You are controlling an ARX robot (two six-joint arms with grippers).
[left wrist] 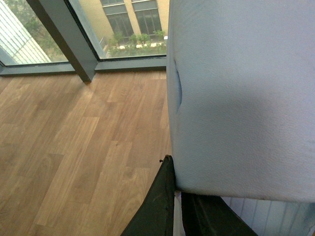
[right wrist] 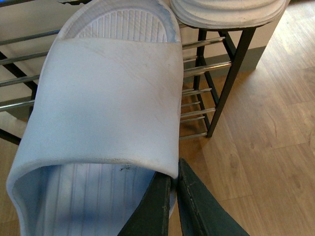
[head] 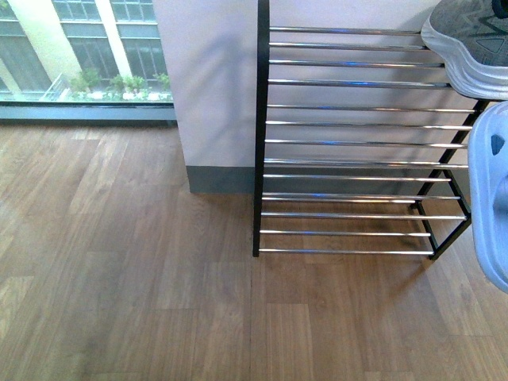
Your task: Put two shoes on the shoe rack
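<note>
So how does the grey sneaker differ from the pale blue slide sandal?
The grey sneaker is grey knit with a white sole; the pale blue slide sandal is one piece of pale blue rubber. The sneaker rests on top of the shoe rack; the sandal is pinched at its wide strap in the right gripper, off the rack.

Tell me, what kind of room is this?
Probably an entryway or hall in a flat or office: a wooden floor, a shoe rack by the wall with a grey sneaker on top, and a big window facing another building.
</note>
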